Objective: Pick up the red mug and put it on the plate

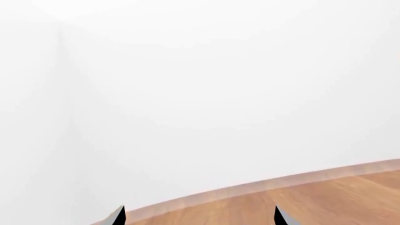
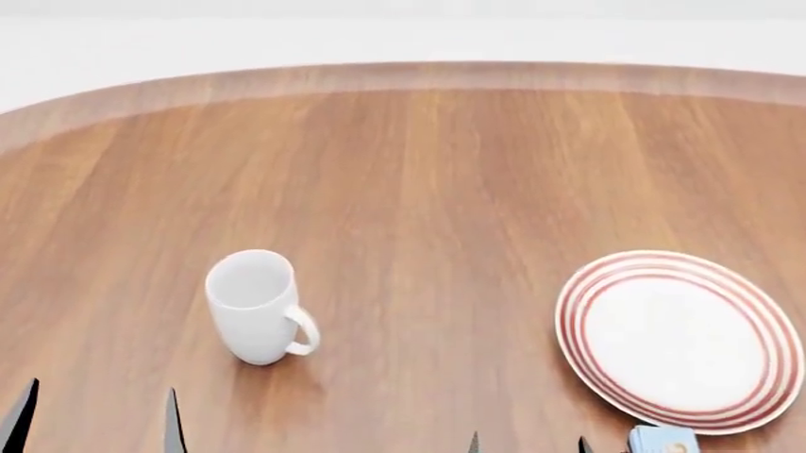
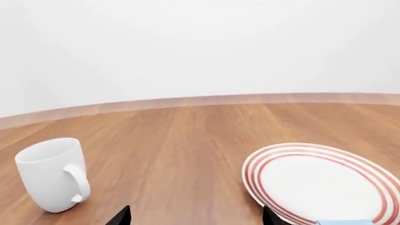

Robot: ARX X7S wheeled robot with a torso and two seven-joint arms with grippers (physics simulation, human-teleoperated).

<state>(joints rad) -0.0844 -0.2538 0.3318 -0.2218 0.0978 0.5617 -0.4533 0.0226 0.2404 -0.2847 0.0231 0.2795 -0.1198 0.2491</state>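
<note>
I see a wide round-edged wooden table (image 2: 416, 170) carrying three items. The red mug named in the task does not appear in any of my three views, so I cannot state its position; I must locate it before any grasp.

The round white plate with concentric red rings at its rim (image 2: 680, 340) lies flat at the table's right side. Nothing rests on its white centre. A small blue object (image 2: 662, 440) shows at its near edge; I cannot identify it.

The plain white ceramic mug with a loop handle (image 2: 259, 307) stands upright to the left, well apart from the plate, and appears empty. It is not the target.

I judge that the red mug will be rigid, smooth, fairly slippery and breakable. I would grip across the body below the rim, not the handle.

The left gripper (image 1: 198, 216) and the right gripper (image 3: 196, 216) both show their tips spread apart, holding nothing.
</note>
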